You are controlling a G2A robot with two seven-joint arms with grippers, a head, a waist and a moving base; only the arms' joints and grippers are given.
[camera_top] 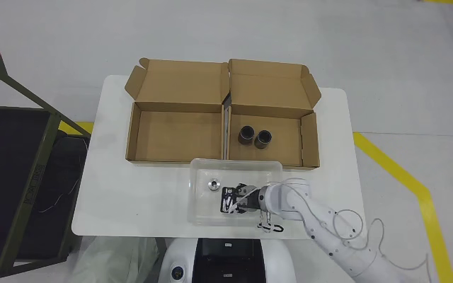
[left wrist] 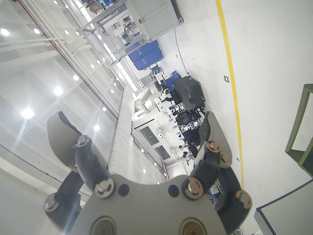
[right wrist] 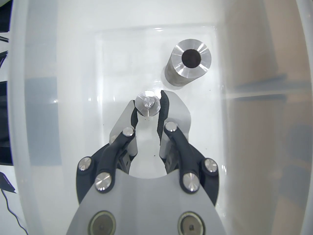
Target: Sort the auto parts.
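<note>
small silver part (right wrist: 147, 103), upright metal cylinder (right wrist: 188, 65)

Bright, even light — ceiling lamps (left wrist: 27, 113) flare, edges bend fisheye-like

two open cardboard boxes (camera_top: 177, 138) at upper centre; the right holds two dark cylinders (camera_top: 247, 134). one clear bin (camera_top: 202, 216) holds one bored silver cylinder (right wrist: 188, 62) and one small stud (right wrist: 147, 103).

Top looks down; right wrist close inside bin (right wrist: 36, 74); left faces hall.
</note>
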